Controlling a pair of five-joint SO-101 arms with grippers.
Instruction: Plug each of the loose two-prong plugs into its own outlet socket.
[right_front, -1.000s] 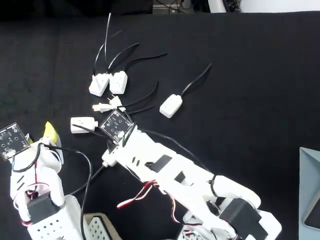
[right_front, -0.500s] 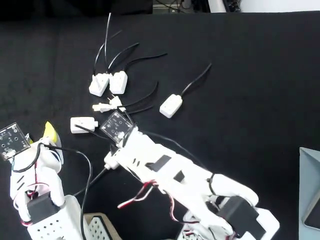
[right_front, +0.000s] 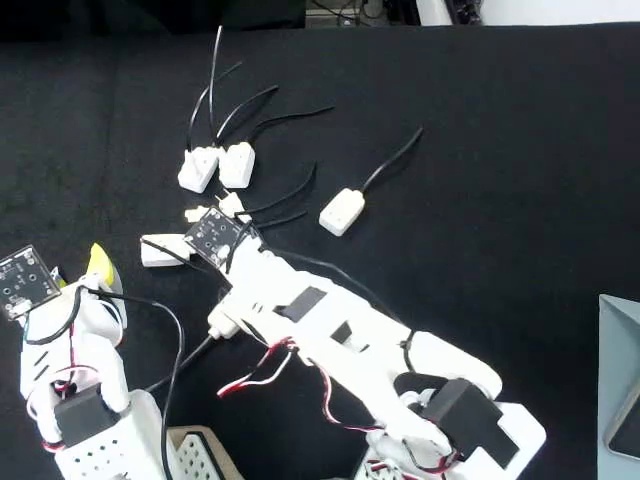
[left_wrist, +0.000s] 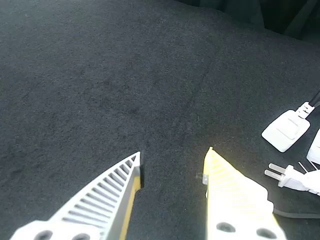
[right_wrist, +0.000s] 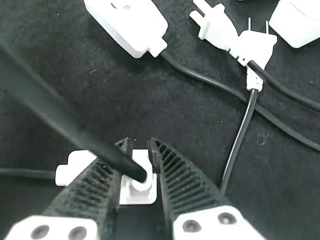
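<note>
- The first socket (right_front: 198, 168), a white block, lies touching the second socket (right_front: 237, 165); their black cords fan away from the arms.
- The third socket (right_front: 342, 211) lies apart to the right, tilted, cord attached.
- The fourth socket (right_front: 155, 255) lies flat, unplugged.
- The first plug (right_wrist: 214, 27) and second plug (right_wrist: 255, 45), both white, touch, prongs bare.
- The third plug (right_wrist: 137, 182) is pinched in the right gripper (right_wrist: 140, 145).

— What sort of place is this?

— A robotics lab bench, I'd say. Two white plastic arms (right_front: 340, 335) sit side by side at a surface (right_front: 520, 150) draped in black cloth. Red and white wires (right_front: 245, 383) hang bare, and an uncovered circuit board (right_front: 25, 280) rides at each wrist.

— Anything else?

— Outlet sockets (right_front: 342, 211) lie loose, their short cords wired to nothing (no home keeps them so), and cables (right_front: 340, 12) run behind the far edge.
</note>
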